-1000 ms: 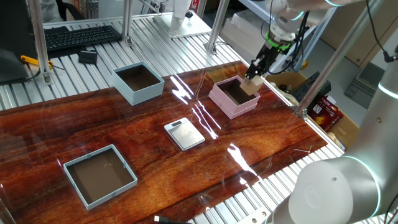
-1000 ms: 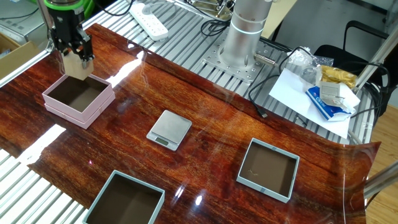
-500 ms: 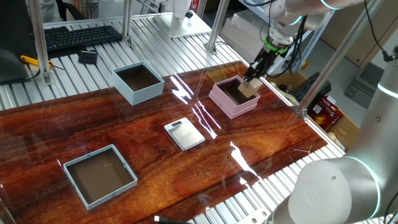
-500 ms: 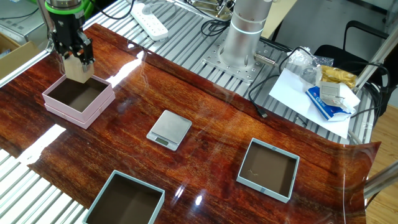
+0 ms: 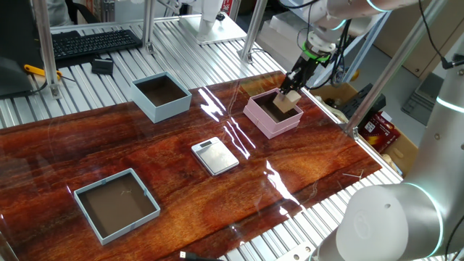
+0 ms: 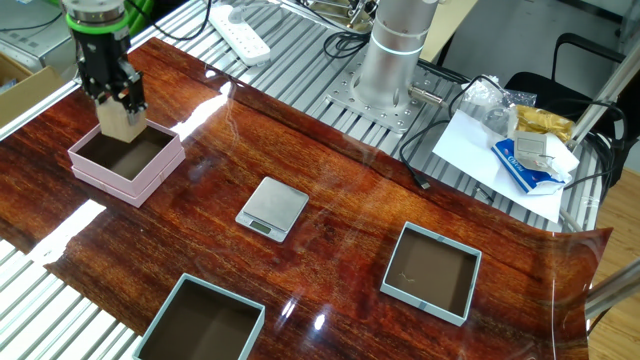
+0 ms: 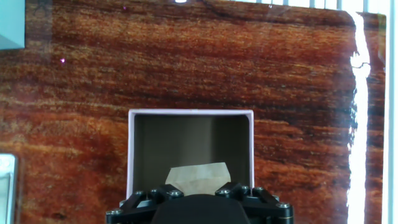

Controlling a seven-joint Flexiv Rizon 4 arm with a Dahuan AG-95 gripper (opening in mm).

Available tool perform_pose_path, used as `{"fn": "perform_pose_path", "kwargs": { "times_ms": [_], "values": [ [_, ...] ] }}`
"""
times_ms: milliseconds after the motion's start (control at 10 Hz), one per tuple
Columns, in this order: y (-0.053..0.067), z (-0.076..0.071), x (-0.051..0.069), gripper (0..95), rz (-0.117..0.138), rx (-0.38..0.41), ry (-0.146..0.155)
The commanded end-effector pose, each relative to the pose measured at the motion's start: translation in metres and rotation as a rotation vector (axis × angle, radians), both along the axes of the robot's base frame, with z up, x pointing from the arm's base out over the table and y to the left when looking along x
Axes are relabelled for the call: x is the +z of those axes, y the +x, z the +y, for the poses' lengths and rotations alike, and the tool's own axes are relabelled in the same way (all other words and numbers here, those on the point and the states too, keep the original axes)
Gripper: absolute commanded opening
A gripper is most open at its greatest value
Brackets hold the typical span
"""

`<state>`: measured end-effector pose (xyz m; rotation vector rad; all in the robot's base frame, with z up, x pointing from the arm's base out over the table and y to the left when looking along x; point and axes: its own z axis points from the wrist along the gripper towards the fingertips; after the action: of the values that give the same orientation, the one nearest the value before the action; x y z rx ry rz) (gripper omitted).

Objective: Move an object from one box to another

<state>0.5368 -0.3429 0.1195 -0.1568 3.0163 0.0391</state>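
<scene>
The object, a small tan wooden cube [image 5: 287,103] [image 6: 120,126] [image 7: 198,177], hangs between the fingers of my gripper [image 5: 290,95] [image 6: 118,112] [image 7: 198,193], which is shut on it. The cube sits at the top of the pink box [image 5: 262,121] [image 6: 128,182] [image 7: 190,112], just over its dark inside, toward one wall. The pale blue box [image 5: 156,111] [image 6: 176,297] stands apart on the table with nothing visible inside; one corner of it [image 7: 11,25] shows in the hand view.
A flat silver scale [image 5: 214,156] [image 6: 272,208] lies mid-table. A shallower blue-grey tray [image 5: 148,212] [image 6: 398,291] sits further along. The robot's base [image 6: 392,60], cables and papers [image 6: 505,150] stand at the table's edge; metal frame posts [image 5: 250,32] rise behind the pink box.
My gripper has come down with the cube, from above the pink box's rim to its opening, shifting slightly sideways. The jaws have not changed.
</scene>
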Motion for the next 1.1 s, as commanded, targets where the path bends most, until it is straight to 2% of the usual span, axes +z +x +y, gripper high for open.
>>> {"fn": "perform_pose_path", "kwargs": {
  "times_ms": [100,400,800,1000,1100],
  "values": [
    [0.005,0.004,-0.004,0.0,0.003,-0.010,0.000],
    [0.008,0.013,-0.006,0.0,0.013,-0.023,0.003],
    [0.014,0.012,-0.017,0.0,0.025,-0.037,0.024],
    [0.014,0.011,-0.020,0.0,0.024,-0.041,0.027],
    [0.014,0.011,-0.020,0.0,0.024,-0.038,0.018]
  ]
}}
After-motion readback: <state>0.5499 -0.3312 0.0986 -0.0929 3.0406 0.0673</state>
